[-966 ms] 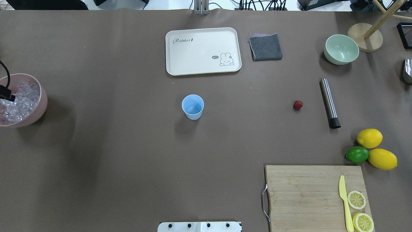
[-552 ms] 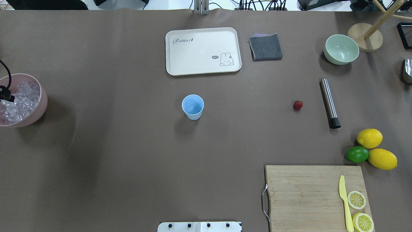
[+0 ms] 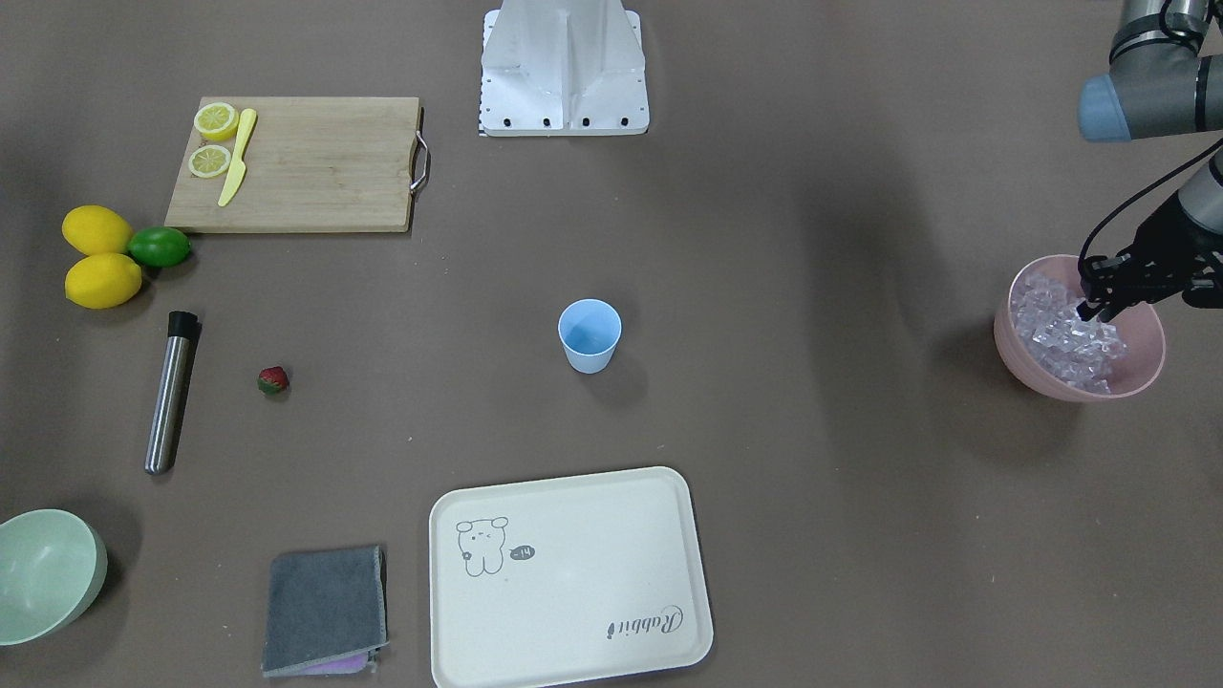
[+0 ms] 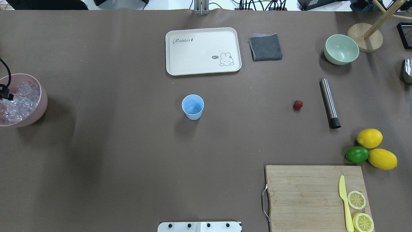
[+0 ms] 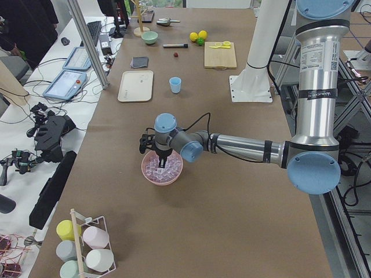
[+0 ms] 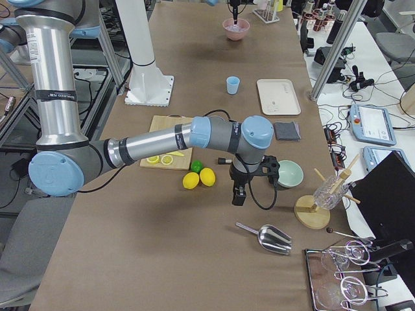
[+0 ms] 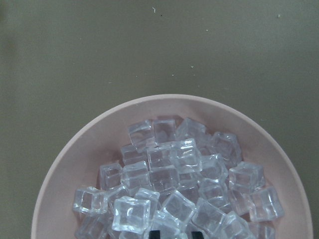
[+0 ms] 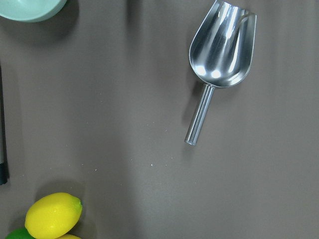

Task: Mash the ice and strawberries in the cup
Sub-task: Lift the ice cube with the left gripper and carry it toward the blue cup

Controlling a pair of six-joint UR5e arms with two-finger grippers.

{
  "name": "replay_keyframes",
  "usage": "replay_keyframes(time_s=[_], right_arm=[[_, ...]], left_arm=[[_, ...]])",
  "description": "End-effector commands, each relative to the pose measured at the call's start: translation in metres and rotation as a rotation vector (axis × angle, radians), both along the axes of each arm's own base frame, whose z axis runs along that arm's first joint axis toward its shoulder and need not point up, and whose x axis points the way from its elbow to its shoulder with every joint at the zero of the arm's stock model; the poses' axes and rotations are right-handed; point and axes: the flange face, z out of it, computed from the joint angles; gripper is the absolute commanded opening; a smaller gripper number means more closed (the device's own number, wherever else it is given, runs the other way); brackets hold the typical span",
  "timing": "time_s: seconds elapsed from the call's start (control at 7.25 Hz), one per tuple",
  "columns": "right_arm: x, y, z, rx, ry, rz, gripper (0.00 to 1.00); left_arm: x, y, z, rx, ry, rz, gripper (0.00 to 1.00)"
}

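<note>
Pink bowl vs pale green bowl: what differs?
Contents: pink bowl heaped with ice, pale green bowl empty. Side: pink bowl on the robot's left, pale green bowl on its right. The left gripper is over the pink bowl, none over the pale green bowl. Both stand upright.

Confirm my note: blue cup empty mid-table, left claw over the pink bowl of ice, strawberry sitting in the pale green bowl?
Wrong on the strawberry: it lies on the bare table near the steel rod, not in the pale green bowl, which is empty. The overhead exterior view shows this. The rest stands.
</note>
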Motion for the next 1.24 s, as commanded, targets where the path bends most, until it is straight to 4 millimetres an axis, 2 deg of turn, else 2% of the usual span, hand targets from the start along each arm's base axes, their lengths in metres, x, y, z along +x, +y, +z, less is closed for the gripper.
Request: replay_keyframes(time_s=[0.0, 0.14, 0.28, 0.41, 0.55, 0.69, 0.97, 1.1], right_arm=[[0.0, 0.0, 0.0, 0.0, -0.001, 0.0, 1.0], [0.0, 0.0, -0.002, 0.002, -0.003, 0.001, 1.0], [0.0, 0.0, -0.001, 0.001, -0.003, 0.001, 1.0], [0.0, 0.0, 0.0, -0.001, -0.004, 0.002, 1.0], [0.0, 0.0, 0.0, 0.002, 0.0, 0.0, 1.0], [0.0, 0.0, 0.001, -0.002, -0.001, 0.001, 1.0], [-0.001, -0.002, -0.001, 0.004, -0.007, 0.003, 1.0], [-0.001, -0.002, -0.001, 0.006, -0.007, 0.003, 1.0]], left_arm=[[-0.026, -0.005, -0.027, 0.026, 0.014, -0.049, 0.0], [-0.057, -0.005, -0.056, 0.036, 0.039, -0.094, 0.0], [-0.061, -0.004, -0.072, 0.054, 0.043, -0.106, 0.0], [-0.059, -0.012, -0.091, 0.082, 0.056, -0.115, 0.0], [-0.054, -0.028, -0.124, 0.092, 0.1, -0.164, 0.0], [-0.043, -0.048, -0.171, 0.089, 0.165, -0.221, 0.0], [0.048, -0.055, -0.248, 0.049, 0.285, -0.246, 0.0], [0.103, -0.045, -0.28, 0.039, 0.337, -0.26, 0.0]])
